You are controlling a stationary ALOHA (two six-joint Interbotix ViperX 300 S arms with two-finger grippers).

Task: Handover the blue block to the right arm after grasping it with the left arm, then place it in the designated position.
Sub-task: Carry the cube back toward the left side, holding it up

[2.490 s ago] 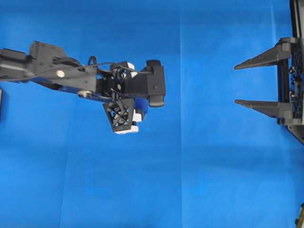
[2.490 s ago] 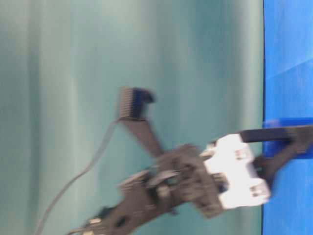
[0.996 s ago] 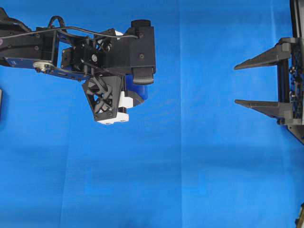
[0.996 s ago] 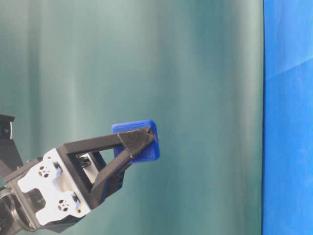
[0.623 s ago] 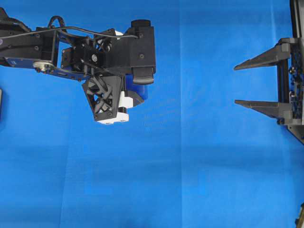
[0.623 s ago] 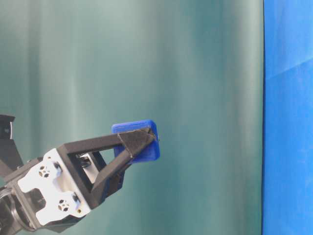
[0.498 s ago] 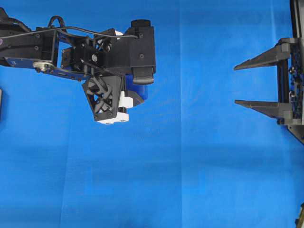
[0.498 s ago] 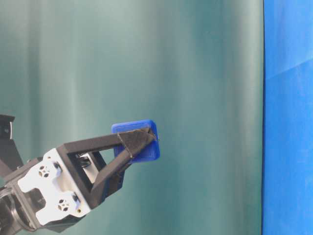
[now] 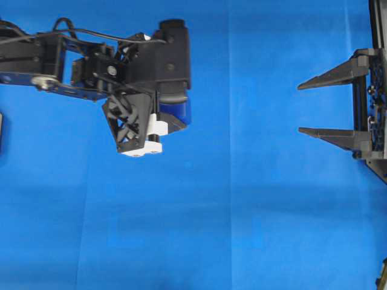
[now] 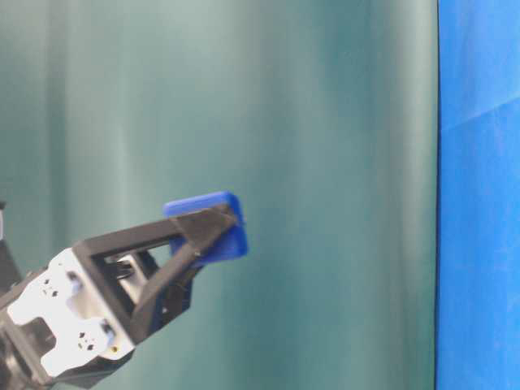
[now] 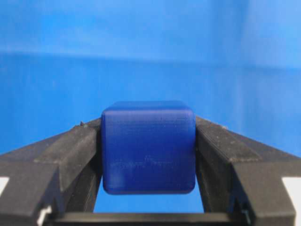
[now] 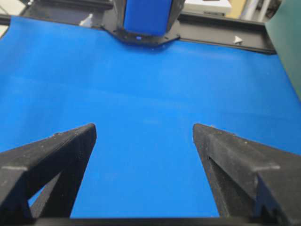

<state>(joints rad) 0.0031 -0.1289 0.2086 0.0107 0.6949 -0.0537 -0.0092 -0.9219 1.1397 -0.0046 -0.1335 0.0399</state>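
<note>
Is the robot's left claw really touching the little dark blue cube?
Touching. In the left wrist view both black fingers of the left gripper press flat against opposite sides of the small dark-blue rounded cube, with no gap on either side.

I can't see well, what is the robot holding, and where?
The left gripper pinches the blue block by two opposite side faces; the right gripper holds nothing.
</note>
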